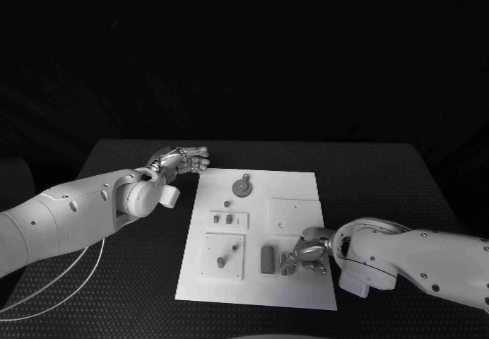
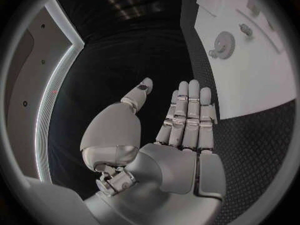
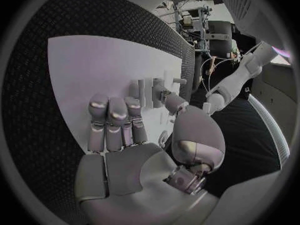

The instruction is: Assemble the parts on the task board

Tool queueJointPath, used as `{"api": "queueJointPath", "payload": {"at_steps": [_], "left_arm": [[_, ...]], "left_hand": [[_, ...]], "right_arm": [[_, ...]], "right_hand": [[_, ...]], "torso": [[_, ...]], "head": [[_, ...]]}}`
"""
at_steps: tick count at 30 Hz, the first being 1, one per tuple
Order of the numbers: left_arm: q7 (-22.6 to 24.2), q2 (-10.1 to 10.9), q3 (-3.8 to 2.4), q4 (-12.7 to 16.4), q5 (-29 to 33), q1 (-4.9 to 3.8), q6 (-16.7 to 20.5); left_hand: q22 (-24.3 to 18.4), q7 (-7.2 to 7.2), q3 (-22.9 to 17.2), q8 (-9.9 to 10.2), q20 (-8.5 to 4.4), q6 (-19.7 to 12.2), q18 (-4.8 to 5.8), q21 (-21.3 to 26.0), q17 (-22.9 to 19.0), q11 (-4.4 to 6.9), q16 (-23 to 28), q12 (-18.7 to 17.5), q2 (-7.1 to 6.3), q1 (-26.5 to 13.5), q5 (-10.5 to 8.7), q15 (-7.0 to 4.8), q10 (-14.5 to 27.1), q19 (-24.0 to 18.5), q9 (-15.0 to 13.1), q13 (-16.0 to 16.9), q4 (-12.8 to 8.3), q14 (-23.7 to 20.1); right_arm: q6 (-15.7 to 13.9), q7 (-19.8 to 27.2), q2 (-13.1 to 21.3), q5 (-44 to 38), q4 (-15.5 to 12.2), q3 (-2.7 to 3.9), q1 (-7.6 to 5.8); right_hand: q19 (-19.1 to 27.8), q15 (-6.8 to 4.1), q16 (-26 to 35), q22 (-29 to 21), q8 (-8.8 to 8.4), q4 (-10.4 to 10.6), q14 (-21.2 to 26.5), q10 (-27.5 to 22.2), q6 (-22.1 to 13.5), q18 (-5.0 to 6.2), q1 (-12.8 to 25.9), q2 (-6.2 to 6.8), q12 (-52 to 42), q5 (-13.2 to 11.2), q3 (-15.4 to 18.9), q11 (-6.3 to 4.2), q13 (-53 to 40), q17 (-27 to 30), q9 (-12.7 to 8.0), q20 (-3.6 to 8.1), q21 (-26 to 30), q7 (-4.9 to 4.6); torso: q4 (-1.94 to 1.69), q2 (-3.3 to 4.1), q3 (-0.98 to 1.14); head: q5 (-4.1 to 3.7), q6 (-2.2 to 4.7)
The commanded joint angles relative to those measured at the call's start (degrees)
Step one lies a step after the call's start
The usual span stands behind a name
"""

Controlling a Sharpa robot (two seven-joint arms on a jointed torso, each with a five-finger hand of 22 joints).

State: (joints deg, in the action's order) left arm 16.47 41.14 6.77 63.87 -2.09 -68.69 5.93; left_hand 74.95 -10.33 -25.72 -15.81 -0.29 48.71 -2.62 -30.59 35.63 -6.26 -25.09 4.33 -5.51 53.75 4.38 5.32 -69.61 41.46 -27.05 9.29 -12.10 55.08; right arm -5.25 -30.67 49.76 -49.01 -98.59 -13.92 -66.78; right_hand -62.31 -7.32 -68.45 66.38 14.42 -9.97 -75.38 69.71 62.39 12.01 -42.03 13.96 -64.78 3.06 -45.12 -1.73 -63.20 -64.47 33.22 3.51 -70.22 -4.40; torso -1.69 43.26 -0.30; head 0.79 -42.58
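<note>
The white task board lies in the middle of the table. A grey gear lies near its far end, also visible in the left wrist view as the gear. My left hand hovers off the board's far left corner, fingers straight and thumb apart, holding nothing. My right hand is low over the board's near right part, next to upright grey bars. In the right wrist view its fingers are curled over the board and the thumb reaches toward the bars; nothing is gripped.
Raised white plates sit on the board: a square plate, a small plate with pegs, and a near-left plate carrying oval pieces. A white cable trails on the table at the near left.
</note>
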Motion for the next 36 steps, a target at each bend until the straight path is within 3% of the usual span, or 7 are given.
{"api": "queueJointPath", "payload": {"at_steps": [1, 7, 13, 21, 27, 33, 36], "left_arm": [[0.3, 0.0, -0.03, 0.1, -0.1, -0.04, -0.8], [0.3, -0.1, -0.03, 0.1, -0.1, -0.04, -0.9], [0.3, -0.1, -0.03, 0.1, -0.1, -0.04, -1.0], [0.6, -0.3, -0.03, 0.0, -0.1, -0.04, -0.7], [1.5, -0.8, -0.03, -0.5, -0.1, -0.04, -0.1], [2.3, -1.6, -0.06, -1.9, 0.4, -0.07, 0.6], [2.5, -2.2, -0.09, -3.0, 0.4, -0.19, 0.6]], "left_hand": [[1.2, -0.01, -0.1, -0.4, 0.16, -0.5, -1.17, 0.2, 0.1, -0.14, 0.4, 0.0, -0.16, -0.6, -0.25, 0.3, -0.4, -0.1, 0.1, 0.0, 0.4, 0.3], [1.2, -0.01, -0.1, -0.4, 0.16, -0.5, -1.18, 0.2, 0.1, -0.14, 0.4, 0.0, -0.16, -0.6, -0.25, 0.3, -0.4, -0.1, 0.1, 0.0, 0.4, 0.3], [1.2, -0.01, -0.1, -0.4, 0.15, -0.5, -1.18, 0.2, 0.1, -0.13, 0.4, 0.0, -0.14, -0.5, -0.24, 0.3, -0.4, -0.1, 0.1, 0.0, 0.4, 0.3], [1.2, 0.0, -0.1, -0.4, 0.15, -0.5, -1.19, 0.2, 0.2, -0.13, 0.4, 0.0, -0.14, -0.5, -0.24, 0.29, -0.4, -0.1, 0.1, 0.0, 0.3, 0.3], [1.2, 0.11, -0.2, -0.6, 0.13, -0.2, -1.18, 0.2, 0.3, -0.04, 0.4, 0.1, 0.02, -0.4, -0.19, 0.23, -0.6, -0.1, 0.0, 0.1, 0.3, 0.5], [1.2, 0.47, -0.3, -0.8, 0.08, 0.0, -1.13, 0.1, 0.5, -0.17, 0.4, -0.2, 0.17, -0.1, -0.15, 0.15, -0.3, -0.1, 0.0, 0.0, 0.1, 0.7], [1.2, 0.93, -0.4, -0.8, 0.01, -0.1, -1.12, 0.0, 0.6, -0.25, 0.3, -0.3, 0.32, 0.1, -0.14, 0.06, 0.0, 0.0, 0.1, -0.1, 0.0, 1.0]], "right_arm": [[1.9, 1.0, 0.2, 0.1, -0.2, -0.01, 0.06], [2.3, 1.1, 0.1, -2.2, -0.1, -0.01, 0.06], [2.1, 1.6, 0.4, -3.7, 0.5, -0.01, 0.06], [2.1, 11.0, 1.8, -1.1, 2.5, 0.22, -0.62], [1.3, 23.7, 1.2, 6.2, 8.4, 1.03, -3.69], [-1.8, 34.2, -3.4, 14.5, 19.8, 4.76, -4.32], [-1.8, 37.1, -6.1, 20.8, 25.4, 5.62, -4.31]], "right_hand": [[0.1, -0.27, 0.3, -0.1, -0.13, 0.0, 0.2, -0.5, -0.4, 2.99, 0.2, 0.41, 0.3, -0.1, 0.5, -0.05, -0.1, -0.1, 0.1, 0.16, -0.3, -0.17], [0.2, -0.3, 0.3, -0.1, -0.07, -0.2, 0.2, -0.5, -0.3, 2.99, -0.3, 0.27, 0.2, -0.1, 0.6, -0.09, -0.1, -0.1, 0.1, 0.23, -0.4, -0.13], [0.3, -0.35, 0.3, -0.1, 0.12, -1.8, 0.2, -0.4, -0.3, 2.99, -2.6, -1.56, 0.2, -0.1, 0.8, -0.14, -0.2, -0.2, 0.2, 0.43, -0.6, -0.07], [0.5, -0.24, 0.4, -0.3, -0.27, -2.3, 0.3, -0.4, -1.1, 2.99, -3.1, -0.85, 0.3, 0.1, 1.1, 0.08, -0.1, -0.2, -0.1, 0.33, -0.5, -0.32], [1.2, 0.24, 0.6, -0.4, -1.08, -3.6, 0.9, -1.1, -3.1, 2.99, -3.1, -1.82, 0.2, 1.9, 3.5, 0.72, -0.3, -0.4, -0.3, 0.09, -0.5, -0.99], [5.9, 1.36, 4.1, -1.3, -1.59, -6.6, 4.8, -4.7, -5.1, 2.91, -3.8, -5.58, 2.7, 5.1, 7.1, 1.7, 1.0, 1.0, -0.2, -1.49, 2.4, -1.94], [10.0, 2.16, 8.2, -2.6, -1.78, -6.7, 8.5, -7.5, -6.1, 2.53, -4.6, -6.17, 6.4, 5.9, 7.9, 2.26, 4.0, 3.7, -0.1, -3.37, 5.8, -2.42]], "torso": [[0.02, 0.02, 0.02], [0.01, 0.01, 0.02], [-0.01, 0.0, -0.02], [-0.01, -0.05, -0.04], [0.04, -0.19, -0.09], [0.18, -0.73, -0.28], [0.39, -1.15, -0.34]], "head": [[0.01, 0.05], [-0.02, 0.16], [-0.16, 0.3], [-0.64, 1.6], [-1.53, 4.72], [-2.3, 8.51], [-2.17, 10.58]]}}
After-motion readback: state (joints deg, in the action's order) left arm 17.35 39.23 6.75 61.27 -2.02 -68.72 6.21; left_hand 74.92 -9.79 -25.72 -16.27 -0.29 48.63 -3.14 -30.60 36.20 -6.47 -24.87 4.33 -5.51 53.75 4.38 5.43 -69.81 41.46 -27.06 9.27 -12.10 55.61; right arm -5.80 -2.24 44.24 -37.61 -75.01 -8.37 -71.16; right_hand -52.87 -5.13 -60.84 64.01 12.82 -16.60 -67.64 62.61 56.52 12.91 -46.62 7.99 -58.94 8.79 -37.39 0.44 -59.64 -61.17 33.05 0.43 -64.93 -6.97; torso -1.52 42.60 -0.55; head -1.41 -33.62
